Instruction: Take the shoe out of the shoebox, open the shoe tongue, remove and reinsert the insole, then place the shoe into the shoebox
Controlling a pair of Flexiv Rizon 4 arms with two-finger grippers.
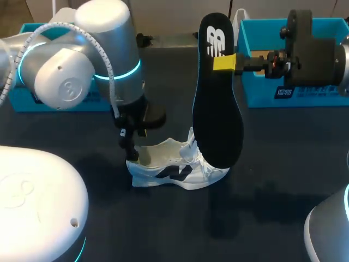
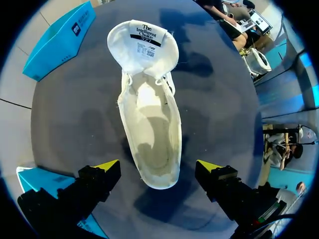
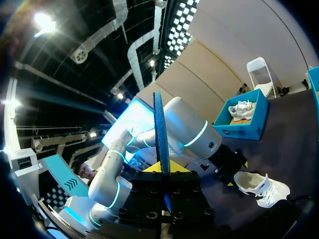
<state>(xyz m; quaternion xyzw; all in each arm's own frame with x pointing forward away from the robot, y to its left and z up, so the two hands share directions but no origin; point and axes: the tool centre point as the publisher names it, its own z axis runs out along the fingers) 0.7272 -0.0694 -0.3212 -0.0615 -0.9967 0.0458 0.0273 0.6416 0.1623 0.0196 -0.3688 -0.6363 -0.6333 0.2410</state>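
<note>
pinching insole [image 1: 218, 109] upright in right hand [image 1: 224, 62]

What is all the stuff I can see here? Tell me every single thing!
Shoe: one, white, middle of the table, tongue folded open.
Insole: one, black, held up over the shoe.
Boxes: two, blue, at the table's back, one on the right, one on the left.
Spare shoes: white, inside the left box, count unclear.
Table: one, dark, under everything.
Left tool: one, yellow tips, open, over the shoe's heel.
Right tool: one, yellow tips, shut on the insole.
</note>
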